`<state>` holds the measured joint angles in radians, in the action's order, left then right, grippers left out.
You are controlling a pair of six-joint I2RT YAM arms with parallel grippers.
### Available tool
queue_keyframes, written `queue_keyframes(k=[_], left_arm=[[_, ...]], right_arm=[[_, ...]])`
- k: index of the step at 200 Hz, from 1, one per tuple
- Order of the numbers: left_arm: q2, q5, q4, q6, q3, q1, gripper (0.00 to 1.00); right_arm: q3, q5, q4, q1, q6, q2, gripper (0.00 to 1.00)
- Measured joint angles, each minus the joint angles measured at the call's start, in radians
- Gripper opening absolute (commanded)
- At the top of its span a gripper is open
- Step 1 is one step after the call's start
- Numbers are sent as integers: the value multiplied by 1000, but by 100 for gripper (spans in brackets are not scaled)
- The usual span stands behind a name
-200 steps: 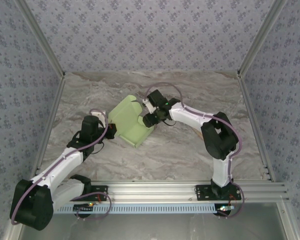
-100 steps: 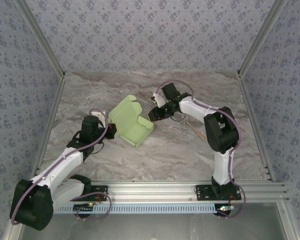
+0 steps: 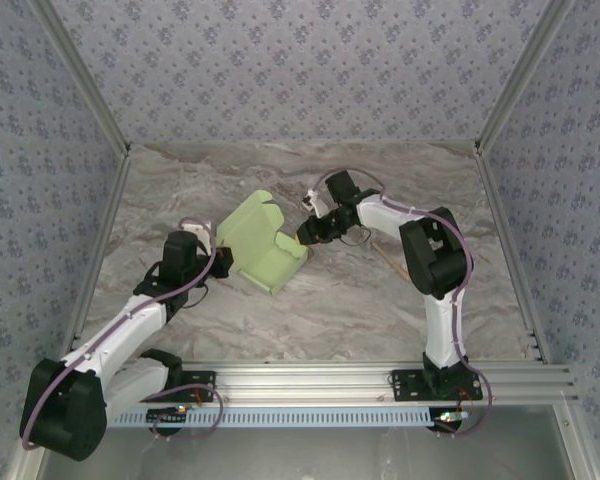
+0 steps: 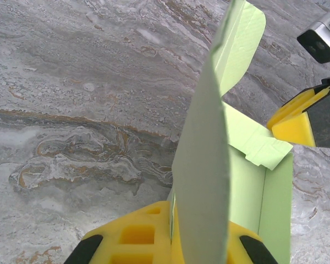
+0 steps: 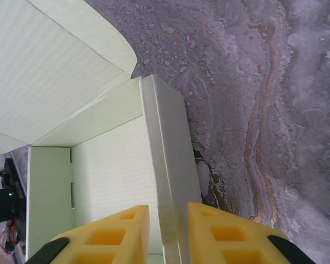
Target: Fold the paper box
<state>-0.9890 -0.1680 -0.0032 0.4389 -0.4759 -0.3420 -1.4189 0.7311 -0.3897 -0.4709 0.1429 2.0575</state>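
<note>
The paper box (image 3: 260,250) is pale lime-green card, half formed, lying on the marble table between the two arms with one flap standing up. My left gripper (image 3: 223,262) is shut on the box's left panel, and the upright panel (image 4: 203,165) rises from between its yellow fingers (image 4: 126,236). My right gripper (image 3: 302,238) is at the box's right side. Its jaws (image 5: 168,220) straddle the doubled side wall (image 5: 165,159), with a thin gap on each side. The box's inside (image 5: 110,181) lies to the left of that wall. A right fingertip (image 4: 294,118) shows past the box.
A thin tan wooden stick (image 3: 390,265) lies on the table beside the right arm's forearm. Patterned walls and metal rails (image 3: 500,110) enclose the table. Bare marble lies behind and in front of the box.
My right gripper has turned at the box's right wall, and its jaws have narrowed around that wall. The left gripper and the box have stayed put.
</note>
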Motion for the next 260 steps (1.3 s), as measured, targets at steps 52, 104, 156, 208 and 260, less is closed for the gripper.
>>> queue_keyframes(k=[52, 104, 156, 208, 260], left_arm=[[0, 0, 0, 0, 0, 0, 3], [0, 2, 0, 0, 0, 2, 4], [0, 5, 0, 0, 0, 4, 3], [0, 9, 0, 0, 0, 7, 3], [0, 9, 0, 0, 0, 8, 3]], right_arm=[[3, 11, 7, -1, 0, 16, 18], [3, 10, 18, -15, -1, 24, 14], [3, -21, 16, -42, -8, 19, 13], [-12, -140, -16, -82, -36, -1, 13], [-46, -228, -67, -109, -69, -3, 15]])
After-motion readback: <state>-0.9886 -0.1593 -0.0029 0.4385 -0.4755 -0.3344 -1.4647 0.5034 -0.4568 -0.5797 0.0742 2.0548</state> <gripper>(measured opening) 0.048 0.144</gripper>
